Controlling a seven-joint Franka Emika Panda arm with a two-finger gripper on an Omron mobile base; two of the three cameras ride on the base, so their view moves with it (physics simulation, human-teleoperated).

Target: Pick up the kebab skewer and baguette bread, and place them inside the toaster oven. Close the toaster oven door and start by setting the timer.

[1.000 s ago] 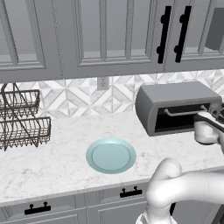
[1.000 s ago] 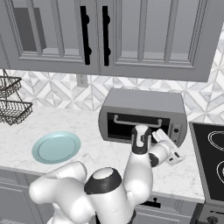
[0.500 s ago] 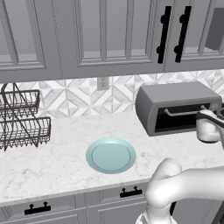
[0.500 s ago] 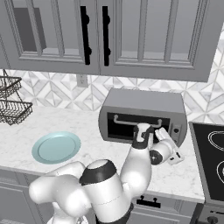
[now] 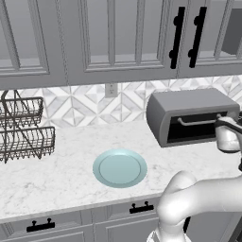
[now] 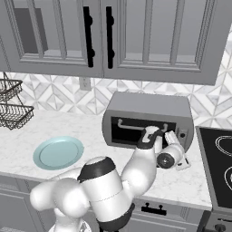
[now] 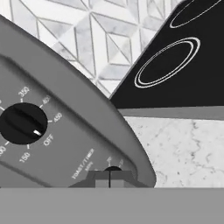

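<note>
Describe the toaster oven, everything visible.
The toaster oven is a grey metal-looking box with a rounded top, standing on the marble counter against the tiled backsplash, left of the black cooktop. Its dark glass door with a silver bar handle looks closed. The right-hand control panel carries a black temperature knob; the shut gripper sits at the toast/timer dial.

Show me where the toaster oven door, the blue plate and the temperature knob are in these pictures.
toaster oven door (image 5: 198,130): left base view, on the dark glass under the handle.
blue plate (image 5: 119,168): left base view, on its flat middle.
temperature knob (image 7: 22,123): hand view, on the middle of the black dial.
</note>
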